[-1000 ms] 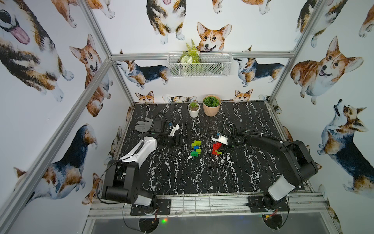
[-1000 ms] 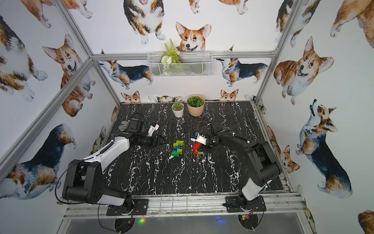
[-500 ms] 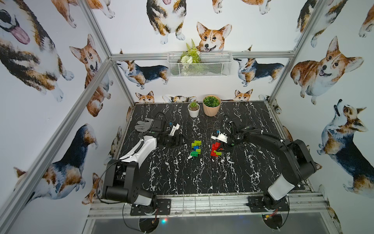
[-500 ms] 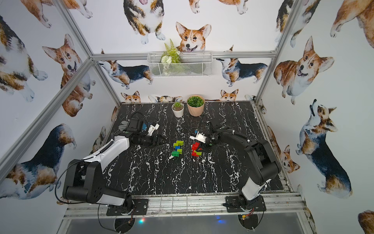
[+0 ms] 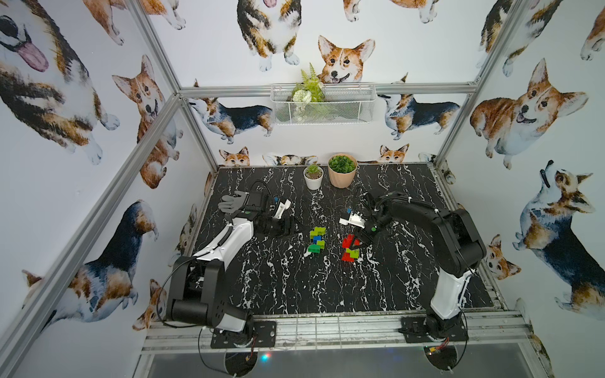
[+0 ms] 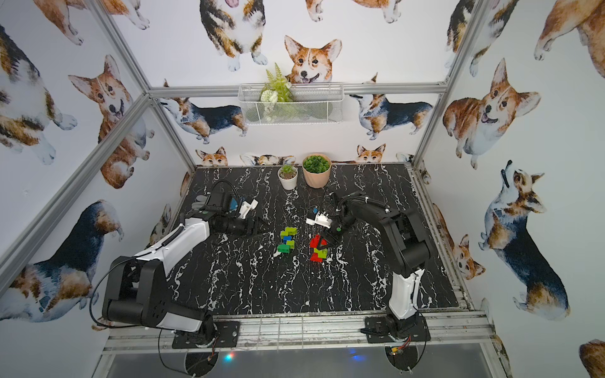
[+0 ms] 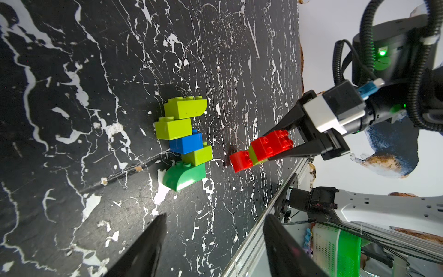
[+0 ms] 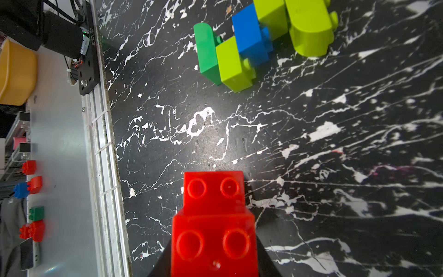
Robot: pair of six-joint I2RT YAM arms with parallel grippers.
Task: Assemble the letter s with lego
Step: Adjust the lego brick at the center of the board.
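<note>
Starting at the near edge of the worktop [image 5: 294,288], the left arm [image 5: 229,242] and the right arm [image 5: 455,239] rise from their bases on the rail and reach inward.

Around the middle of the worktop the lego lies in two groups, side by side and apart. Just left of the middle is the green stack [image 5: 317,240] [image 6: 287,240], lying on its side on the marble. The left wrist view [image 7: 184,141] shows it as two lime bricks, a blue one, another lime and a rounded dark green brick at the near end.

Just right of the middle is the red stack [image 5: 348,250] [image 6: 318,249], red bricks with lime between them. The right gripper [image 5: 356,243] [image 7: 266,146] comes down on it from the far right, jaws closed on the red brick at its far end. The stack slants down from that grip toward the near edge. Whether its low red end touches the worktop cannot be told. In the right wrist view the red studs [image 8: 213,215] fill the space between the fingers.

Left of the green stack, the left gripper [image 5: 289,225] [image 7: 215,215] lies low and level, pointing at it but clear of it. Its jaws stand about half apart with nothing between them.

At the far edge stand a white pot [image 5: 313,181] and a larger tan pot [image 5: 342,178], just beside each other, each with a green plant. Above them a wire basket [image 5: 347,108] hangs on the back wall.
</note>
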